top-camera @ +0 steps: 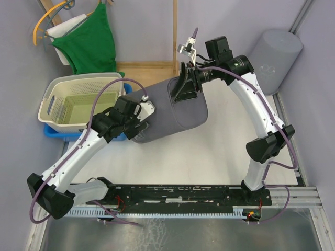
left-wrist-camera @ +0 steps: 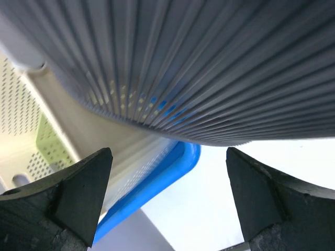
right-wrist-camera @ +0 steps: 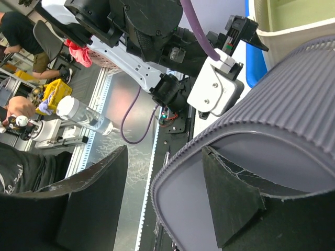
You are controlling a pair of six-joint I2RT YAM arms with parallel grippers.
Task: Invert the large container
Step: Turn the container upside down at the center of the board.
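Over at nine o'clock on the table [top-camera: 209,162], a cream basket [top-camera: 52,102] is sitting on a blue tray [top-camera: 51,133], with a green cloth [top-camera: 91,44] hanging behind it at about eleven. Just to the right, the left gripper [left-wrist-camera: 168,151] is reaching toward the lower end of the big grey container [top-camera: 175,112]. Its fingers are spread wide with nothing between them, and the ribbed wall is passing just beyond the tips. The container is lying tilted on its side in the middle of the table, its open mouth facing about three o'clock. There the right gripper [right-wrist-camera: 165,157] is straddling the rim: one finger is pressing against the inside wall and the other is standing off outside with a gap showing, so the hand is not clenched. A grey cylinder [top-camera: 275,52] is leaning at two o'clock.
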